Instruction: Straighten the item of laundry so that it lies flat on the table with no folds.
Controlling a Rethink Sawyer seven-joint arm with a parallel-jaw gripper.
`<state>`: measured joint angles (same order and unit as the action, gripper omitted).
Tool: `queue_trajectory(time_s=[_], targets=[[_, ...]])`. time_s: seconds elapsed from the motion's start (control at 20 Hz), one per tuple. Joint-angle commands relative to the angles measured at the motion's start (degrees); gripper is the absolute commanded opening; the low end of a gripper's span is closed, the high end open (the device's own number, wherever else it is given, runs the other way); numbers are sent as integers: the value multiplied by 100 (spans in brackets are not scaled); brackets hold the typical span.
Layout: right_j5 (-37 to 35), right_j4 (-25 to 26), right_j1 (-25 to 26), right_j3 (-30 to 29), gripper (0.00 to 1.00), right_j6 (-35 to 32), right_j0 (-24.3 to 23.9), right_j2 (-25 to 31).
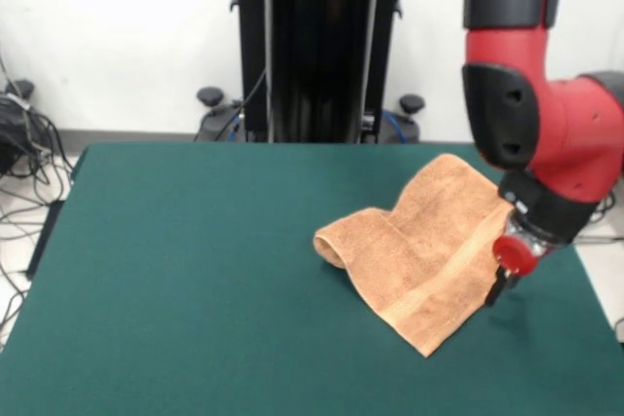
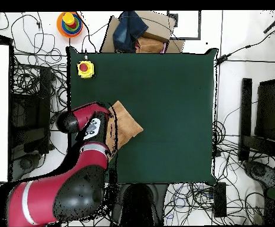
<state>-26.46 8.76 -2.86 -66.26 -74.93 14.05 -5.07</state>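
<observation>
Towel bunched beside pincer

Orange-tan terry-cloth hand towel [image 1: 429,250] lies rumpled and partly folded on the dark green felt desk [image 1: 195,270], its striped edge right beside the red-and-black pincer [image 1: 497,291]; whether the pincer grips it is unclear.

The towel [image 1: 429,241] is seen as soft, looped terry cloth, matt, with a smoother woven band. The counter [image 1: 195,270] is covered in matt, felt-like fabric. The arm [image 1: 546,114] is cased in glossy, smooth plastic.
</observation>
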Motion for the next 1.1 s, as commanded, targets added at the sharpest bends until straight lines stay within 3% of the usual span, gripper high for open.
queue_trajectory(time_s=[0.05,0.75,1.1], targets=[[215,125,485,212,100,-627,-187,407],[297,175,683,468,100,-432,-317,543],[6,147,-383,-652,100,-505,-282,526]])
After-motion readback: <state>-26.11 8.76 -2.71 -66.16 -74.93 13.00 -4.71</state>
